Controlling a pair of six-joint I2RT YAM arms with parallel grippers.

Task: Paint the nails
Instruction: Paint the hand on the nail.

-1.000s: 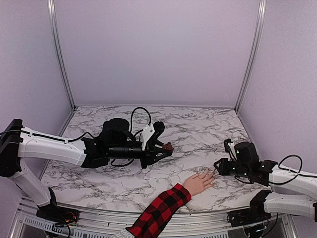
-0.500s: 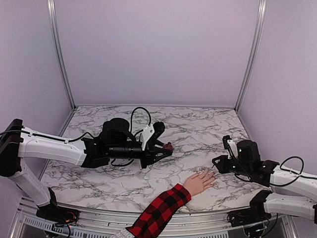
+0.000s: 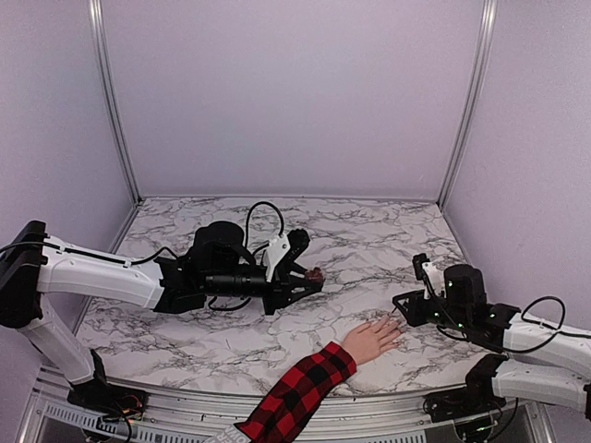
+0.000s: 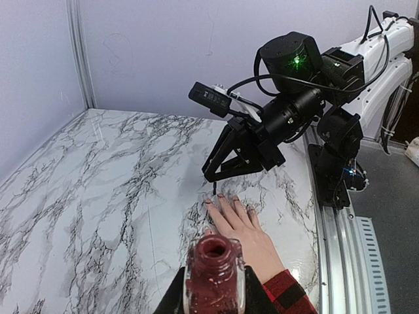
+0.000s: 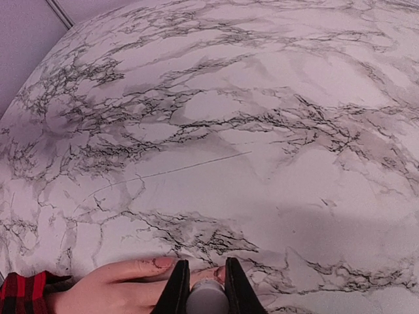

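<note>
Left wrist: left fingers (image 4: 171,299) tight around bottle (image 4: 213,275), right fingers (image 4: 229,160) tight around cap (image 5: 206,299).

The marble-patterned table (image 3: 369,231) looks glossy, the plaid sleeve (image 3: 300,388) cloth, the bottle (image 4: 213,281) glass.

A lab test booth: plain lilac walls (image 3: 295,92), metal corner posts (image 3: 114,101), marble-patterned table (image 3: 369,240), two robot arms (image 3: 92,272) bolted on.

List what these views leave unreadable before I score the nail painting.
- Top external: the nails are too small to tell painted from bare.
- Right wrist: the brush cap is cut off by the bottom edge; the bristles are hidden between the fingers of the right gripper.
- Left wrist: the polish bottle runs off the bottom edge, so its fill level is unseen.
</note>
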